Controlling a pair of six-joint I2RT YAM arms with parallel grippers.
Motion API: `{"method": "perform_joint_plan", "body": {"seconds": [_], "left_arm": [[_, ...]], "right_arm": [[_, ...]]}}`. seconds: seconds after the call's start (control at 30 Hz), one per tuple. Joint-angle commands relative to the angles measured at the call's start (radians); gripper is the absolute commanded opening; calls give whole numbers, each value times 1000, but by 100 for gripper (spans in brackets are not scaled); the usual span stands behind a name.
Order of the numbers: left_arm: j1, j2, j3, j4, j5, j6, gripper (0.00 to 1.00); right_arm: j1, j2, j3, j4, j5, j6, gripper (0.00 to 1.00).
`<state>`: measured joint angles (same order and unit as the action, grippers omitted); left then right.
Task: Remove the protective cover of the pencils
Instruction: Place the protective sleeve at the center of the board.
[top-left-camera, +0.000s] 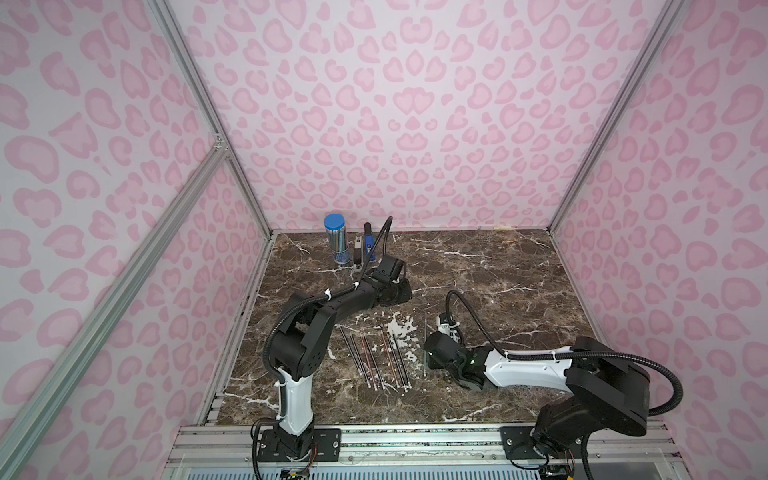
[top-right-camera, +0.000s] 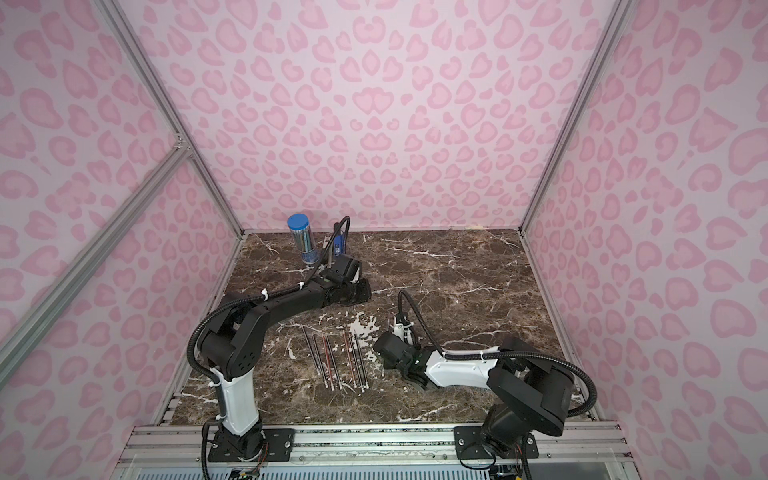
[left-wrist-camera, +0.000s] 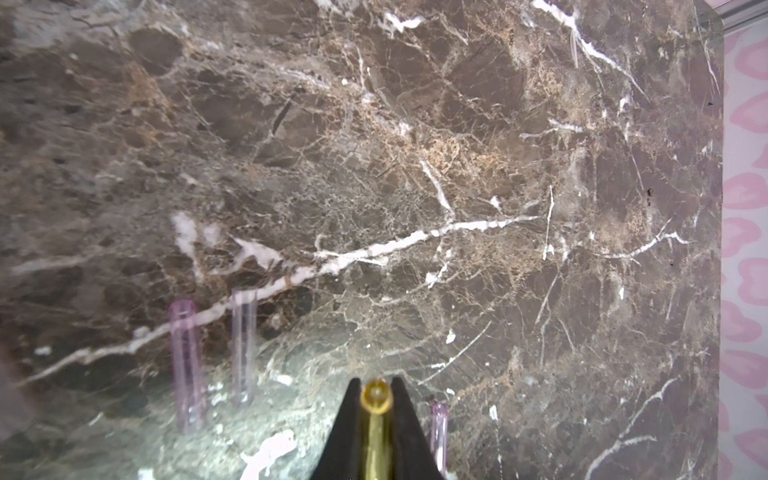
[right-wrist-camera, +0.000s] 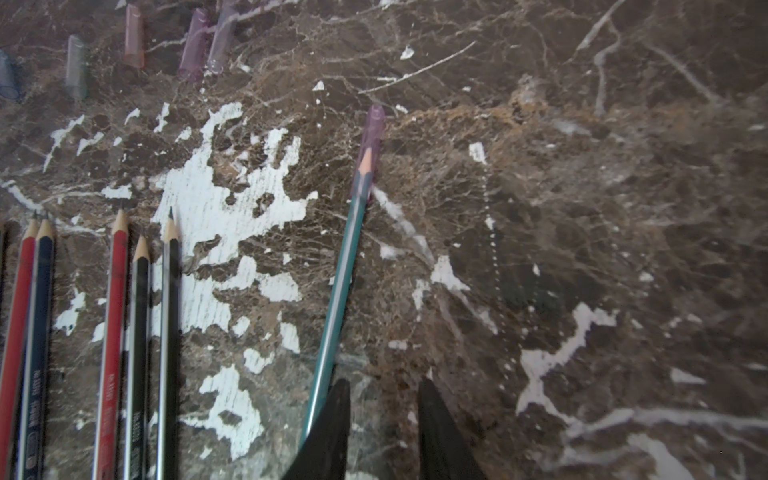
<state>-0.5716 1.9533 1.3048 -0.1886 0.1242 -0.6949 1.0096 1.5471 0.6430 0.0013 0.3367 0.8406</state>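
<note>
Several bare pencils (top-left-camera: 374, 357) (top-right-camera: 336, 361) lie in a row on the marble table (top-left-camera: 498, 270); the right wrist view shows their sharpened tips (right-wrist-camera: 141, 249). A green pencil (right-wrist-camera: 338, 291) (top-left-camera: 425, 345) lies apart, a purple protective cover (right-wrist-camera: 371, 137) still on its tip. My right gripper (right-wrist-camera: 383, 386) (top-left-camera: 430, 361) is open over its near end. The pencil runs beside one finger, outside the gap. My left gripper (left-wrist-camera: 376, 382) (top-left-camera: 399, 291) is farther back, shut on a yellow cover (left-wrist-camera: 376, 432). Loose covers (left-wrist-camera: 187, 365) (right-wrist-camera: 134, 37) lie on the table.
A clear tube with a blue lid (top-left-camera: 337, 243) (top-right-camera: 303, 241) stands at the back left corner. Small black and blue items (top-left-camera: 368, 247) stand beside it. Pink patterned walls close in three sides, and a metal rail (top-left-camera: 415, 440) runs along the front.
</note>
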Motion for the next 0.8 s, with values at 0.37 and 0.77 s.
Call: {"method": "perform_joint_plan", "body": {"seconds": [0.37, 0.77], "left_arm": [[-1, 82, 70, -78, -2, 37, 10], [-1, 81, 73, -111, -31, 42, 15]], "right_arm": [[-1, 37, 21, 39, -19, -18, 29], [-1, 39, 18, 44, -25, -19, 29]]}}
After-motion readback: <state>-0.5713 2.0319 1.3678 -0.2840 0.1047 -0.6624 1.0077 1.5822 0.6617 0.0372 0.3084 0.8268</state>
